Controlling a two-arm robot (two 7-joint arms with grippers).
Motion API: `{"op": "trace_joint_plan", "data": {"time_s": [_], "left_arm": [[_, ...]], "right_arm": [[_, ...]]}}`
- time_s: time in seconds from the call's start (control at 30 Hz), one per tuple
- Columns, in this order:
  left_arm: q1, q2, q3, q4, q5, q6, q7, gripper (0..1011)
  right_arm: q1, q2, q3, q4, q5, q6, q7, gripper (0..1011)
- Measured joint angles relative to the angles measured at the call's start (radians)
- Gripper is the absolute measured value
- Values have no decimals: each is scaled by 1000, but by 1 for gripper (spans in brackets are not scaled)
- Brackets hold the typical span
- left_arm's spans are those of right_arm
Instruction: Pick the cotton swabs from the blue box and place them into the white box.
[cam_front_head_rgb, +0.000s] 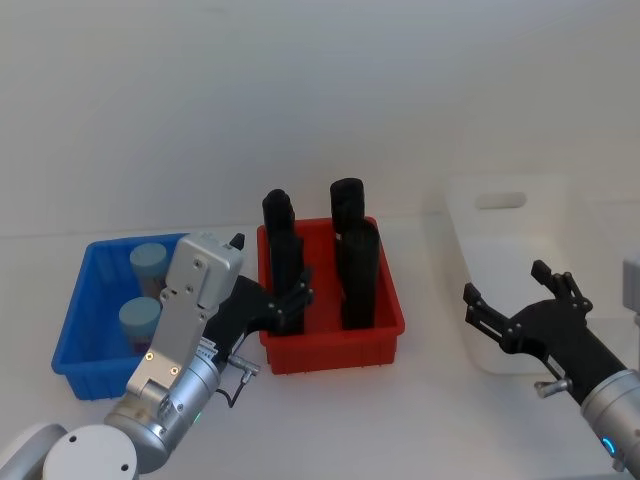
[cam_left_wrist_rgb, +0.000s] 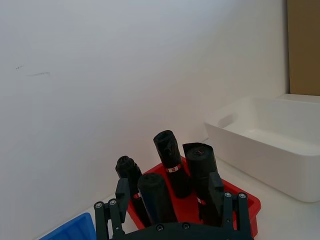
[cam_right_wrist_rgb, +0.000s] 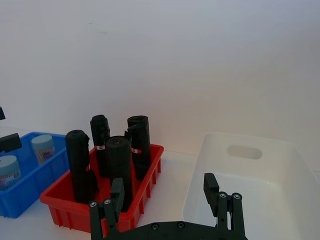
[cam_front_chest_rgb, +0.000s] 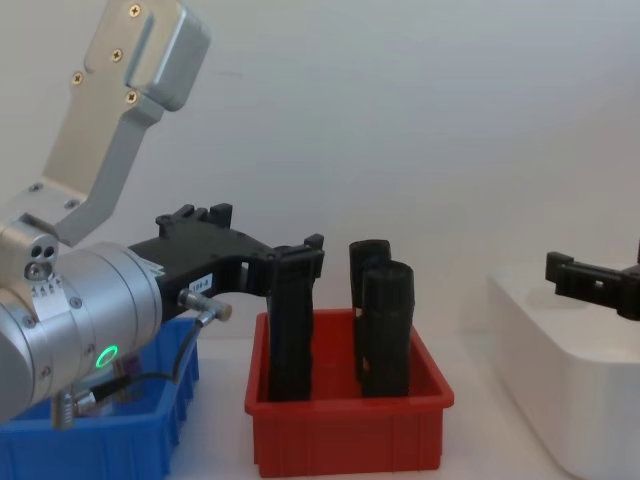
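Two cotton swabs (cam_front_head_rgb: 150, 262) tubs stand in the blue box (cam_front_head_rgb: 88, 378) at the desk's left, one behind the other along its right wall. The left jaws hover spread wide and empty by the left wall of the red bin (cam_front_head_rgb: 330, 355), just right of the blue box and near the tubs without touching them. The right jaws, also wide and empty, hang over the near left corner of the white box (cam_front_head_rgb: 540, 195), well apart from the tubs.
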Motion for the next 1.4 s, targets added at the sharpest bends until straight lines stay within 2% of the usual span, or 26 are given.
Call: {"op": "trace_joint_plan", "data": {"time_s": [1.4], "left_arm": [[0, 0, 0, 0, 0, 0, 0, 1004]], "right_arm": [[0, 0, 0, 0, 0, 0, 0, 1002]]}}
